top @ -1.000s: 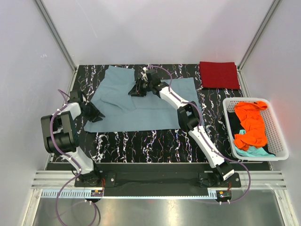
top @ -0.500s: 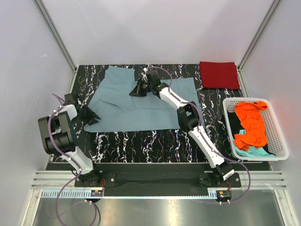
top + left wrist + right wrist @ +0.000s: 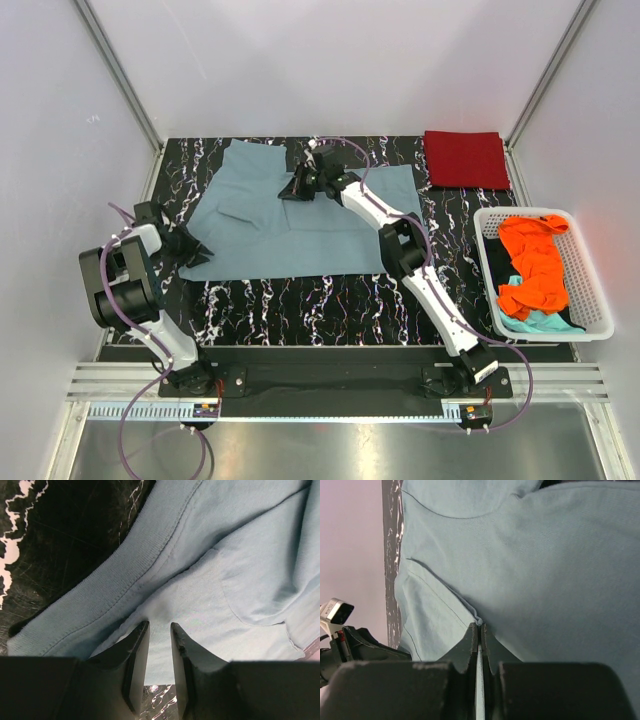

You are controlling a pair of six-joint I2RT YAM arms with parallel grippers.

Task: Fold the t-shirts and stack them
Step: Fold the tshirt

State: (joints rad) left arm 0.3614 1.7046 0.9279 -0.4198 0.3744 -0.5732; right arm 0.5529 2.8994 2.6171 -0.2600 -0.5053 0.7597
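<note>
The grey-blue t-shirt (image 3: 310, 225) lies spread on the black marbled table. My right gripper (image 3: 293, 190) is near its back middle, shut on a thin fold of the shirt (image 3: 530, 555), with the cloth pinched between the tips (image 3: 480, 625). My left gripper (image 3: 197, 250) is at the shirt's left edge. Its jaws (image 3: 159, 625) stand a little apart, with the tips at the cloth beside the ribbed hem (image 3: 100, 605). A dark red t-shirt (image 3: 465, 158) lies folded at the back right. The orange t-shirt (image 3: 535, 262) and the teal t-shirt (image 3: 540, 321) are in the basket.
The white slatted basket (image 3: 592, 275) stands at the right edge of the table. Grey walls and metal posts close in the back and both sides. Bare black tabletop (image 3: 300, 305) shows in front of the shirt.
My left gripper has drawn back to the left, and the shirt's left side now lies flatter. My right gripper has closed on its fold.
</note>
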